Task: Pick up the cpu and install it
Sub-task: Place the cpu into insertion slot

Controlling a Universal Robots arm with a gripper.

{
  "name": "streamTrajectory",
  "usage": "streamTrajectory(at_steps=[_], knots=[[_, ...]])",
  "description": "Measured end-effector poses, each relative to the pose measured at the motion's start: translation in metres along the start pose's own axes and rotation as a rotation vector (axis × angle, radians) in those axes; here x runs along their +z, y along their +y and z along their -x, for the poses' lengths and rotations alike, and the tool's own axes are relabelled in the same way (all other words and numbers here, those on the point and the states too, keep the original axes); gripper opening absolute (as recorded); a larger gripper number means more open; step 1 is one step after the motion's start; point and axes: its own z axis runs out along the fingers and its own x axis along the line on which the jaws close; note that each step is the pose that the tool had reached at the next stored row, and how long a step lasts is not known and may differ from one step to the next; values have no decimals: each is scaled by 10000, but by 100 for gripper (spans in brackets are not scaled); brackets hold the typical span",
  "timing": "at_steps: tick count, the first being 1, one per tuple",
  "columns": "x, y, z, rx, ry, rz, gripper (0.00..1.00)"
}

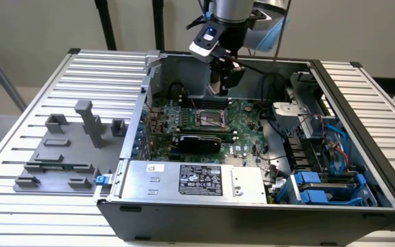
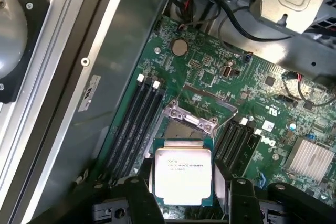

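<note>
The cpu, a flat square chip with a silvery top and printed text, sits between my gripper's black fingers, which are shut on its two opposite edges. It hangs level a short way above the green motherboard. Just beyond it lies the socket with its metal frame. In the exterior view my gripper reaches down into the open computer case, above the back part of the board, with the socket slightly nearer the camera.
Black memory slots flank the socket. A black expansion card and the power supply lie nearer the case's front. Cables and a blue drive cage fill the exterior view's right. Grey fixture blocks stand on the slatted table at its left.
</note>
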Motion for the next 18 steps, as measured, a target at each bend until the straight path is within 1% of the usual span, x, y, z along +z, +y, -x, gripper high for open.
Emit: streamTrajectory(at_steps=[14,18], knots=[[144,-2,3,2540,-28,47,55],[176,-2,4,3160,-35,58,55]])
